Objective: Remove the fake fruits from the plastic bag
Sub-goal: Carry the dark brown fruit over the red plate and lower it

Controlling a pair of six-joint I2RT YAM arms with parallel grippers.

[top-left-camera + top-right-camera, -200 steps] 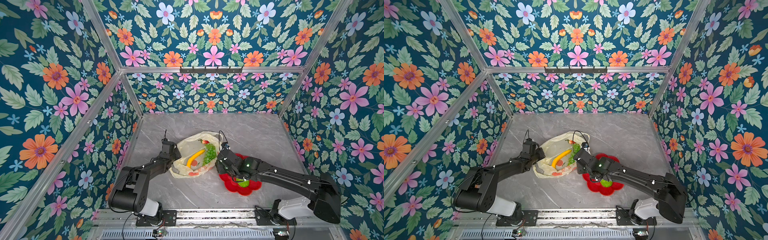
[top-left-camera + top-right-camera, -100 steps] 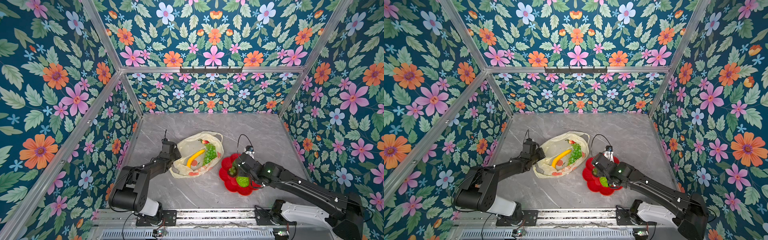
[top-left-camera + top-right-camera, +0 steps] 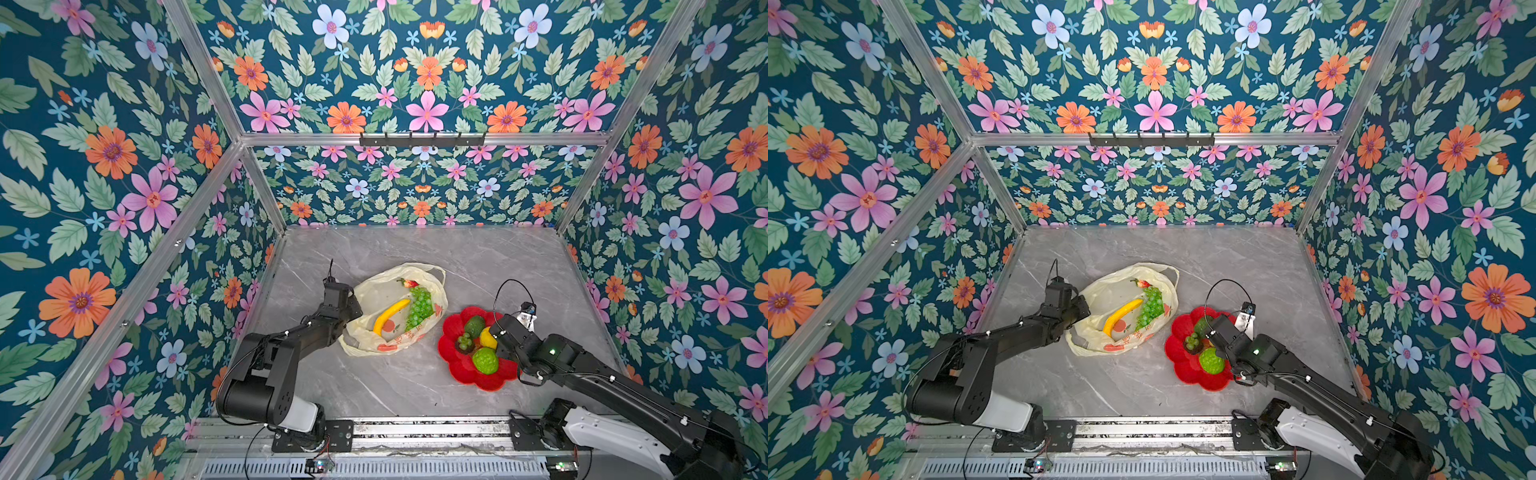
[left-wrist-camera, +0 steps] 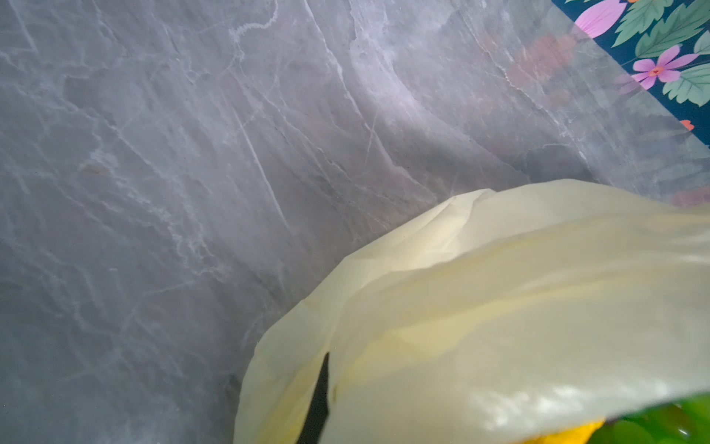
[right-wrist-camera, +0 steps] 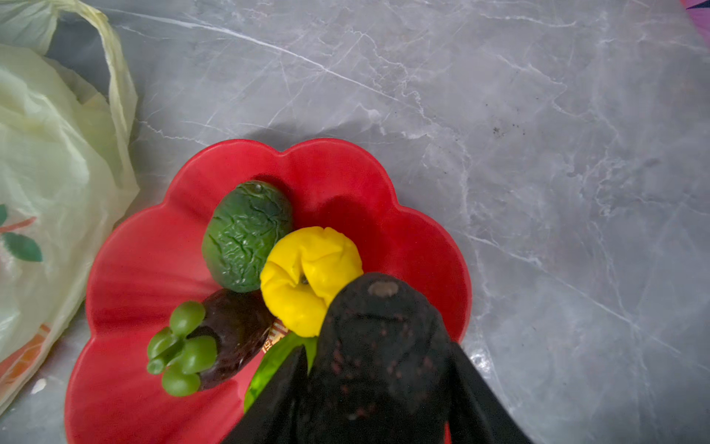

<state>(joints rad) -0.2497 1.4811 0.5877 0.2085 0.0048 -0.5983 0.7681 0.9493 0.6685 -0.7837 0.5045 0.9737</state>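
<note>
Right gripper (image 5: 380, 353) pinches dark fruit (image 5: 378, 307) over plate (image 5: 345, 173); left gripper (image 3: 351, 306) clamps bag (image 3: 374, 291) holding banana (image 3: 388, 316).

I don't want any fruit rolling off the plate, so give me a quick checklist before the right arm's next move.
1. Right gripper clamps the dark fruit: ok.
2. Dark fruit is above the red plate: ok.
3. Landing spot free: cannot tell; lime-green fruit peeks out beneath.
4. Left gripper shut on the plastic bag: ok.
5. Bag emptied: not ok; banana, grapes, strawberry are inside.
</note>
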